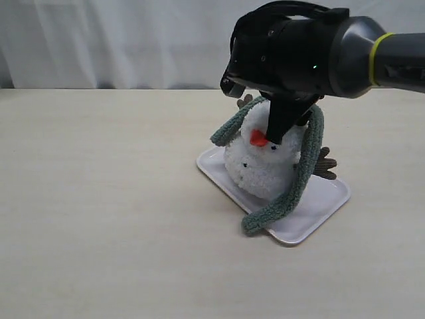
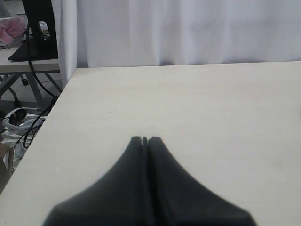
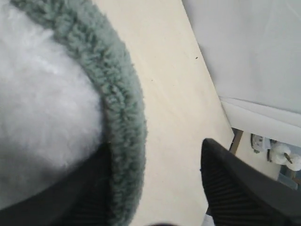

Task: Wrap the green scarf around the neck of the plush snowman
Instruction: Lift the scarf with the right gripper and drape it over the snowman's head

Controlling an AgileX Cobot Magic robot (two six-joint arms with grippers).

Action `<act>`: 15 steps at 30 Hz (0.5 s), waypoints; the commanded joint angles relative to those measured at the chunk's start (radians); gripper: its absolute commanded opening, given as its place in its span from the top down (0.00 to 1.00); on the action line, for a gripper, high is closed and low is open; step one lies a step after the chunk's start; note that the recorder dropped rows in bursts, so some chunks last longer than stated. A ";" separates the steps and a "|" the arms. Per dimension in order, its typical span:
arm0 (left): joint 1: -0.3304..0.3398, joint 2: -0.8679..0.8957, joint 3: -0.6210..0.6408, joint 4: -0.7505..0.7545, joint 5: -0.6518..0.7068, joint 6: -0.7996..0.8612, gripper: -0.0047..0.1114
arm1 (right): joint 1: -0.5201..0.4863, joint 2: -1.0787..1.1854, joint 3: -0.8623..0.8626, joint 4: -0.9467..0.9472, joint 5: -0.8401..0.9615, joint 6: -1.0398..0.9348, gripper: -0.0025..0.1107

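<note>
While the right gripper (image 1: 284, 126) hangs jaws apart just above the snowman (image 1: 259, 169), the scarf (image 1: 309, 159) arches across beneath it, unclamped against one finger, ends trailing down both sides; the left gripper (image 2: 146, 140), jaws together, sits well away.

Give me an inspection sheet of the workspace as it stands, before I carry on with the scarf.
Surface: pale wooden table, carrying a white tray.
Job's things: plush snowman sits on the tray. The green scarf is looped behind it, with one end hanging down each side. The longer end reaches past the tray's front edge. The arm hides how it lies at the neck.
Clutter: nothing seen.
Grippers: right gripper over the snowman, jaws apart, scarf beside them. Left gripper over bare table, jaws shut.
Cables: black cables beyond the table's edge.
Surroundings: white curtain behind.
</note>
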 commanded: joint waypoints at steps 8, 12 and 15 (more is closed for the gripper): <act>0.002 -0.002 0.004 -0.007 -0.009 -0.003 0.96 | -0.005 -0.181 0.001 0.277 -0.081 0.033 0.50; 0.002 -0.002 0.004 -0.007 -0.009 -0.003 0.96 | -0.020 -0.202 0.001 0.363 -0.085 0.033 0.50; 0.002 -0.002 0.004 -0.007 -0.009 -0.003 0.96 | -0.074 -0.202 0.000 0.442 -0.108 0.036 0.50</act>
